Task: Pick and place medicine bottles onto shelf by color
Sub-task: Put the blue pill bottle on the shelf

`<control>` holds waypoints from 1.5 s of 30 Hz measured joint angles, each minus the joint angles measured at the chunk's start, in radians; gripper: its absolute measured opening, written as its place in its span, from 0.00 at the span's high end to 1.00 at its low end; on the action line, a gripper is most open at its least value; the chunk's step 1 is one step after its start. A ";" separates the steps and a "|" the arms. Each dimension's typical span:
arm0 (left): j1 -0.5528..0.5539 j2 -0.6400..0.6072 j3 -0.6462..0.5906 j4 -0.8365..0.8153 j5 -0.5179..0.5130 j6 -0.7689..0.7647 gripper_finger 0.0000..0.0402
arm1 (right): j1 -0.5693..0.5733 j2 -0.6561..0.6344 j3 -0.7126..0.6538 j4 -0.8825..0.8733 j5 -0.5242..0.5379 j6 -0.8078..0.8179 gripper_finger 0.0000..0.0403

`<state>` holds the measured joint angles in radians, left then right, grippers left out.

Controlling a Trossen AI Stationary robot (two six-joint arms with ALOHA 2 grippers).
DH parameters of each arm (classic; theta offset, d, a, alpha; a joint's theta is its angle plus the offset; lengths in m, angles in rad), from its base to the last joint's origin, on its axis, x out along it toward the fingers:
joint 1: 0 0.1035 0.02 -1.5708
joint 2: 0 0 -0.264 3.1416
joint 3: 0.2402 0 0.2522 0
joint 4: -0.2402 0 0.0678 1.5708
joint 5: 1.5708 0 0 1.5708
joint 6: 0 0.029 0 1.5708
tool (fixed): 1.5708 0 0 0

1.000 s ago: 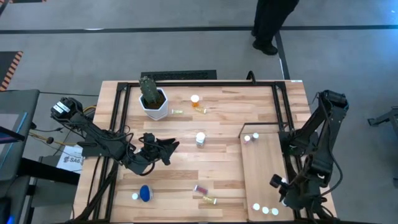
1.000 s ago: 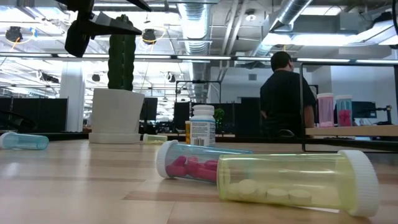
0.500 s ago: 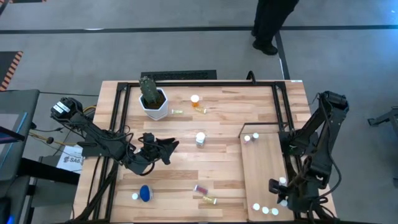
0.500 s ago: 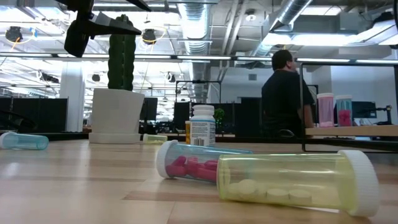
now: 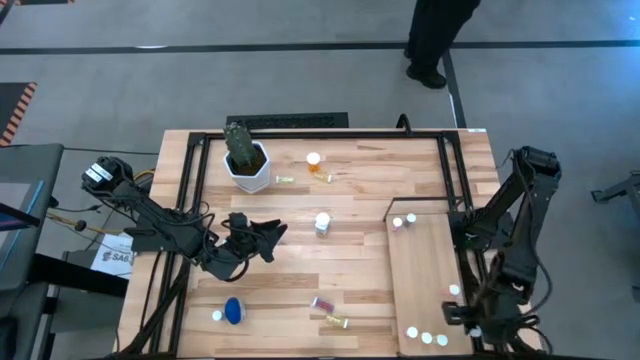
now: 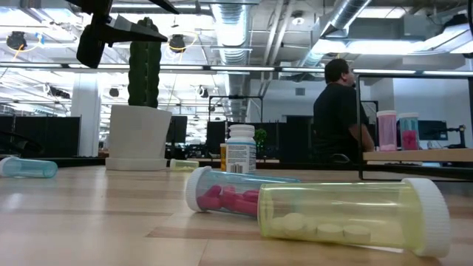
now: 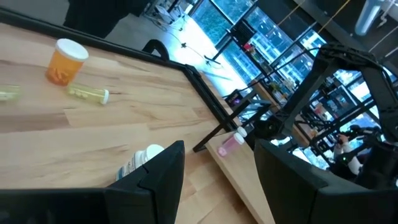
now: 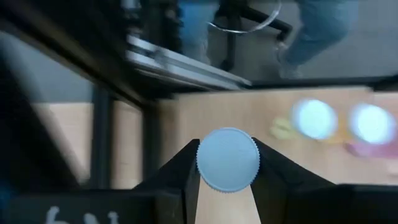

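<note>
Right wrist view: a white-capped bottle [image 8: 228,159] is seen clamped between the right gripper's [image 8: 226,180] two dark fingers, cap toward the camera.
Change: in the high view the right gripper [image 5: 462,312] has turned but hardly shifted, staying near the capped bottles [image 5: 427,337] at the shelf's 6 o'clock end.
Meaning: the carried bottle is judged to be nearly at its colour group; lowering and release appear to be what remains of this placement.
Shelf stock: two bottles stand at the shelf's 12 o'clock end; body colours cannot be told from above.
Left gripper [image 5: 268,238]: held above the table at 9 o'clock of the white bottle [image 5: 322,223], unchanged; jaws apart, nothing between them.
Still to sort: orange bottle [image 5: 314,161], blue bottle [image 5: 232,310], pink vial [image 5: 322,304], yellow-green vial [image 5: 336,321], all on the table.
Bystander: a person [image 6: 338,114] stands beyond the table.
</note>
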<state>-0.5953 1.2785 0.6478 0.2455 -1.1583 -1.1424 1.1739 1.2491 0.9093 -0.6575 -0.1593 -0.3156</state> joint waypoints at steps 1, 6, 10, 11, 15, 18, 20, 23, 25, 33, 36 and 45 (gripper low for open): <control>0.000 0.000 0.000 0.000 -0.002 -0.005 0.54 | -0.002 0.000 0.000 -0.003 -0.001 -0.010 0.67; 0.001 0.000 0.000 0.000 -0.006 -0.022 0.54 | -0.001 0.000 0.000 -0.001 -0.002 -0.070 0.67; 0.001 0.000 0.000 0.000 -0.006 -0.028 0.54 | -0.008 0.014 0.000 0.012 0.006 -0.127 0.67; 0.001 0.000 0.000 0.000 -0.006 -0.029 0.54 | -0.013 0.024 0.000 0.011 0.006 -0.145 0.67; 0.001 0.000 0.000 0.000 -0.002 -0.030 0.54 | -0.031 0.070 0.000 0.011 -0.004 -0.186 0.67; 0.001 0.000 0.000 0.000 -0.002 -0.032 0.54 | -0.049 0.097 0.000 0.011 -0.054 -0.223 0.67; 0.002 0.000 0.000 0.000 -0.002 -0.033 0.54 | -0.064 0.099 0.000 0.013 -0.085 -0.238 0.67; 0.002 0.000 0.000 0.000 -0.001 -0.033 0.54 | -0.083 0.099 0.000 0.018 -0.106 -0.256 0.67; 0.002 0.000 0.000 -0.001 0.000 -0.032 0.54 | -0.091 0.099 0.000 0.021 -0.105 -0.268 0.67; 0.002 0.000 0.000 -0.002 0.024 -0.022 0.54 | -0.147 0.098 -0.086 0.179 -0.177 -0.290 0.66; 0.002 0.000 0.000 -0.003 0.028 -0.022 0.54 | -0.165 0.099 -0.097 0.199 -0.204 -0.279 0.66; 0.002 0.000 0.000 -0.009 0.027 -0.022 0.54 | -0.169 0.098 -0.116 0.231 -0.244 -0.292 0.66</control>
<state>-0.5938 1.2785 0.6478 0.2365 -1.1309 -1.1643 1.0050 1.3476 0.7929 -0.4261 -0.4031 -0.6079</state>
